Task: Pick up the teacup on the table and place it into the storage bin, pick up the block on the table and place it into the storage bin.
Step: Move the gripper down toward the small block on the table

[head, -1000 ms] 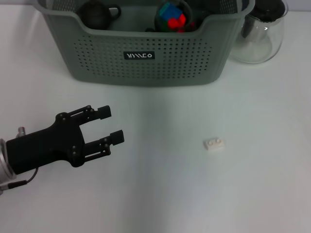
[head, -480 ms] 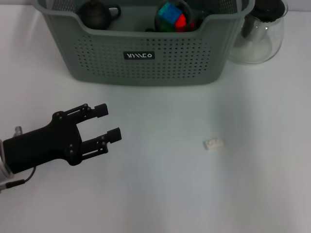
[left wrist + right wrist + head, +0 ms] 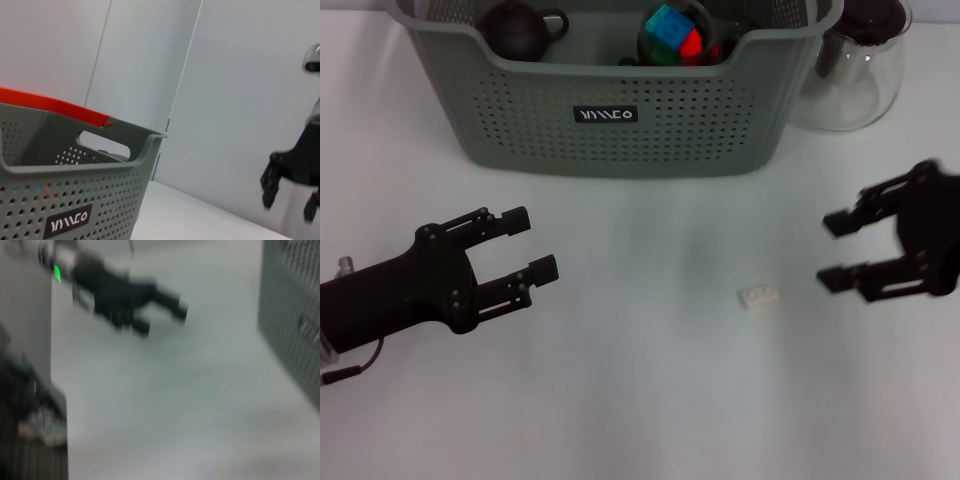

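Observation:
The small white block [image 3: 760,296] lies on the white table, right of centre. My right gripper [image 3: 830,251] hovers open just right of it, apart from it; the left wrist view shows the same gripper [image 3: 289,205] far off. My left gripper [image 3: 533,243] stands open and empty over the table's left side, and it appears blurred in the right wrist view [image 3: 162,322]. The grey-green storage bin [image 3: 620,140] stands at the back. Inside it, on the left, sits a dark round teacup [image 3: 520,27] with a handle.
In the middle of the bin a dark round vessel holds blue and red blocks [image 3: 677,30]. A clear glass pitcher [image 3: 855,75] stands right of the bin. The bin's perforated wall and label [image 3: 67,222] fill the lower left of the left wrist view.
My right gripper has come into view from the right edge, near the white block. My left gripper has barely moved. The block has not moved.

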Robot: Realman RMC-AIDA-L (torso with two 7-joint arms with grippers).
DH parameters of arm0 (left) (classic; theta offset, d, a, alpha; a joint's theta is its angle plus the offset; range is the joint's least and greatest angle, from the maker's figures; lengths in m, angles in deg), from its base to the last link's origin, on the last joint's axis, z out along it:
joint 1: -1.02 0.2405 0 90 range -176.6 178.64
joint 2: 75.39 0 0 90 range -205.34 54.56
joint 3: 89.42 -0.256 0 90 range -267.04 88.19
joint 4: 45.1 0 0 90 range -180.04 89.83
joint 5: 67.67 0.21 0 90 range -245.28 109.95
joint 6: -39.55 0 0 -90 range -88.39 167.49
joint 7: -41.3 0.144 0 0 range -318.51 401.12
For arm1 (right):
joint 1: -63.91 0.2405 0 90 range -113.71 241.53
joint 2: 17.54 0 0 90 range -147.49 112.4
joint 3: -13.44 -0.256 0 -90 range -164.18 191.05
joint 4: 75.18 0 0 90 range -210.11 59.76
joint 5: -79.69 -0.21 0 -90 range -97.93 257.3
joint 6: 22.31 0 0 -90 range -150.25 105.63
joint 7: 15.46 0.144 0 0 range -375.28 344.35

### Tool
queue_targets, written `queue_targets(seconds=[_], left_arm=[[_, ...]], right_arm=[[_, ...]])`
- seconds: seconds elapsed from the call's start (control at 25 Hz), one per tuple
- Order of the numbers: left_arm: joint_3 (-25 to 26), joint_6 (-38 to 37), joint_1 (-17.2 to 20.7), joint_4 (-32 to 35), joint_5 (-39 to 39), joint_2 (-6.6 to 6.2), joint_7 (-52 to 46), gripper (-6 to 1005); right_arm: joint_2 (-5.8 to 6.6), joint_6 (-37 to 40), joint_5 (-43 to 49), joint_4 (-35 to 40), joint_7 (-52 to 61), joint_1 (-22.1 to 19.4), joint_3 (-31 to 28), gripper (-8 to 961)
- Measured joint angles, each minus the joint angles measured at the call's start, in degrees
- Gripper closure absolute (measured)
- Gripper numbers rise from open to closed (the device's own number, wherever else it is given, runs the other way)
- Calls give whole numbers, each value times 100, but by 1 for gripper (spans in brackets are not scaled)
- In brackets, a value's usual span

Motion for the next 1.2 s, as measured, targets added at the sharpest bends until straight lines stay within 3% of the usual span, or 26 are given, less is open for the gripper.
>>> queue_targets(seconds=[0.28,0.6,0.84,1.2], left_arm=[[1,9,-19,-27,-30,-4,6,278],[-10,-6,-6,-37,-34,0,33,279],[-5,13,-2,-37,-34,15,35,279],[-43,80,-44,-94,-34,26,39,278]], right_arm=[[-3,-617,1475,-622,316,714,1592,362],[-3,-1251,1950,-2027,324,1665,1959,361],[-2,-1941,2054,-2599,338,1787,2539,363],[-39,-2484,1988,-3023,305,1798,2681,365]])
